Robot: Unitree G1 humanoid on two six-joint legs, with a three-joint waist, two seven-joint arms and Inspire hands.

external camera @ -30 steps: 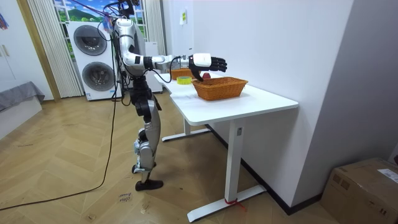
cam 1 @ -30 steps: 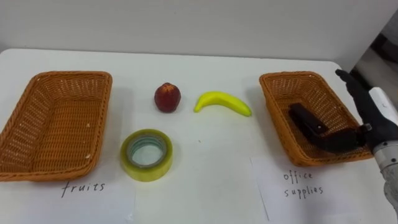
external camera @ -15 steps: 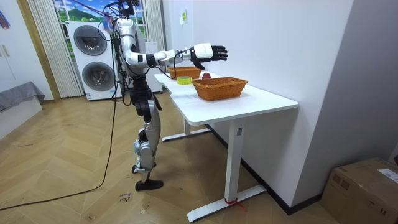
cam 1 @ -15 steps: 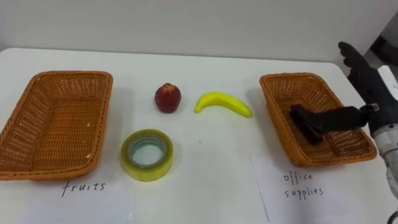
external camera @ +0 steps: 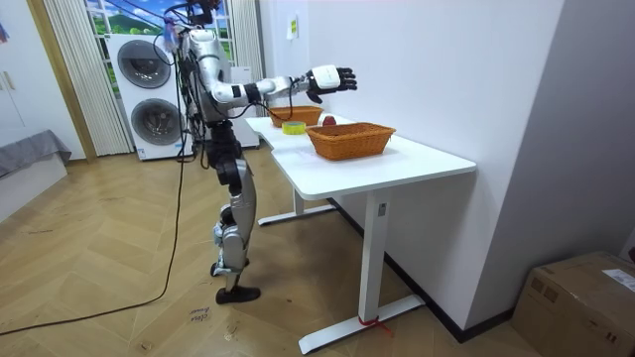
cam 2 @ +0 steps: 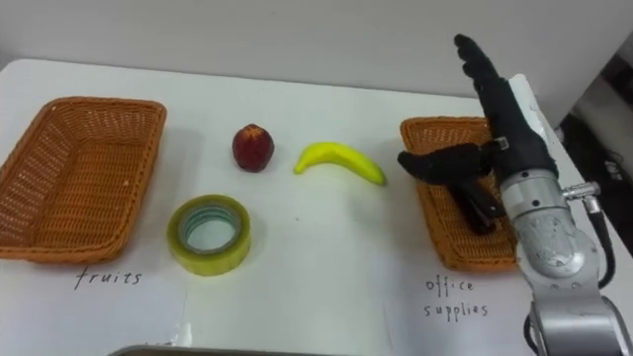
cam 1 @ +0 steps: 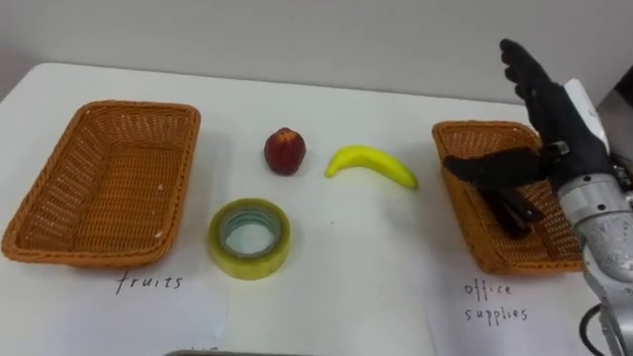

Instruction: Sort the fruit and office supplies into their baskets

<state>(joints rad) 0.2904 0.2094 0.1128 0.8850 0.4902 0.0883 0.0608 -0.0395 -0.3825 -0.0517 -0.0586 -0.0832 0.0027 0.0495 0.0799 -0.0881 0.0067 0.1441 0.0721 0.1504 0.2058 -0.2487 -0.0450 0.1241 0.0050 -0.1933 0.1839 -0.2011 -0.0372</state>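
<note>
Two handwritten labels read "fruits" (cam 1: pixel 149 283) and "office supplies" (cam 1: pixel 497 302); the right robot hand (cam 1: pixel 559 129) hovers spread-fingered over the latter's basket (cam 1: pixel 471 229).

Black-fingered, white-backed right hand (cam 1: pixel 556 127) on seemingly silver forearm.

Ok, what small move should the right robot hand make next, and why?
Probably swing left toward the banana: the right robot hand hovers open and empty over the office supplies basket, where a dark item already lies, and the banana is the nearest unsorted thing.
</note>
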